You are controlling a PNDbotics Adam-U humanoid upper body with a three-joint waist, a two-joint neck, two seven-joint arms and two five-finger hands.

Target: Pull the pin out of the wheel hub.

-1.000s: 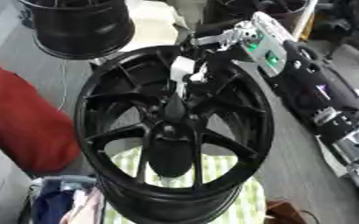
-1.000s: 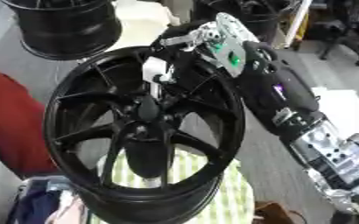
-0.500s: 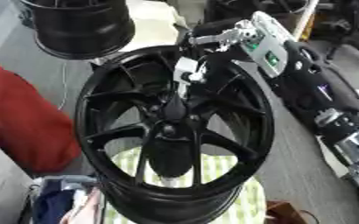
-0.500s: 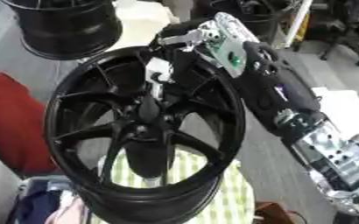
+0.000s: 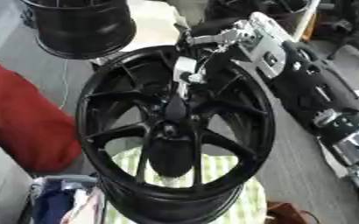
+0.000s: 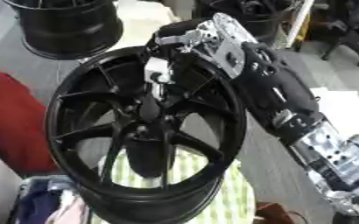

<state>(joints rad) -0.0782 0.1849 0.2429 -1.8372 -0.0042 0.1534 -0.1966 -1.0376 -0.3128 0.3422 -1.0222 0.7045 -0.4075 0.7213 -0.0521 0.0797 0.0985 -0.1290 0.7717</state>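
A large black wheel hub with several spokes stands tilted toward me on a green-striped cloth. My right arm comes in from the right, and its hand hovers over the upper part of the wheel. The fingers curl down and pinch a white pin. The pin's thin shaft runs down toward the dark centre bore of the hub. Whether the shaft's tip still sits inside the hub is hidden by the black spokes. My left hand appears in neither view.
A second black wheel stands at the upper left. A red garment fills the left edge, close to the rim. Blue and white cloth lies at the lower left. A brown object sits at the lower right.
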